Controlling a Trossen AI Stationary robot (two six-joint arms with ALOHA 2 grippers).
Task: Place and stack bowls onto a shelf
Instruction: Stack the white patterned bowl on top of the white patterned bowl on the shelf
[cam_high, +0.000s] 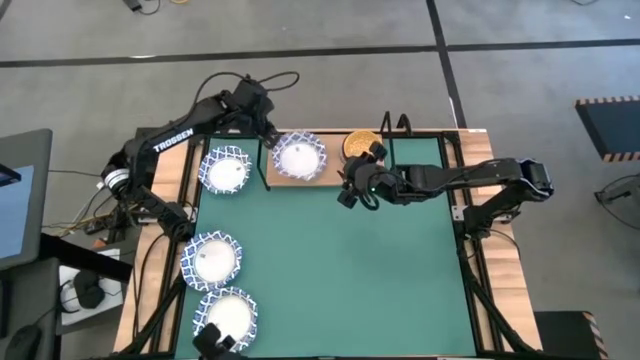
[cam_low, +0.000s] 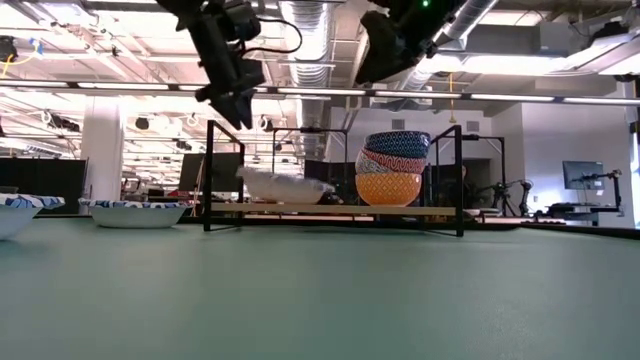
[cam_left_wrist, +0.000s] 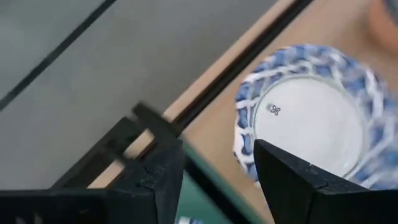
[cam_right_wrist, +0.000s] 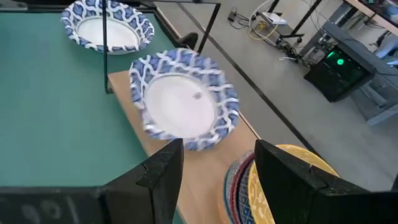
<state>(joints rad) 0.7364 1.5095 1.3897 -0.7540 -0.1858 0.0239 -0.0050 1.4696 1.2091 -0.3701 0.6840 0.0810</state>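
Bowl (cam_high: 299, 157) lying tilted at shelf (cam_high: 330, 181) left end, beside small-bowl stack (cam_high: 359, 144); left gripper (cam_high: 268, 132) released above, right gripper (cam_high: 347, 181) open nearby.

The middle and right of the green mat (cam_high: 330, 270) lie open, giving a gripper wide passage. Along its left edge three white bowls (cam_high: 212, 258) stand in a line, narrowing that side. At the far edge the shelf (cam_low: 335, 209) is crowded: a tilted white bowl (cam_high: 299, 157) fills its left half, a stack of small bowls (cam_low: 393, 167) its right. Its black wire end supports (cam_low: 209, 175) rise at both ends. Both arms hang above the shelf.
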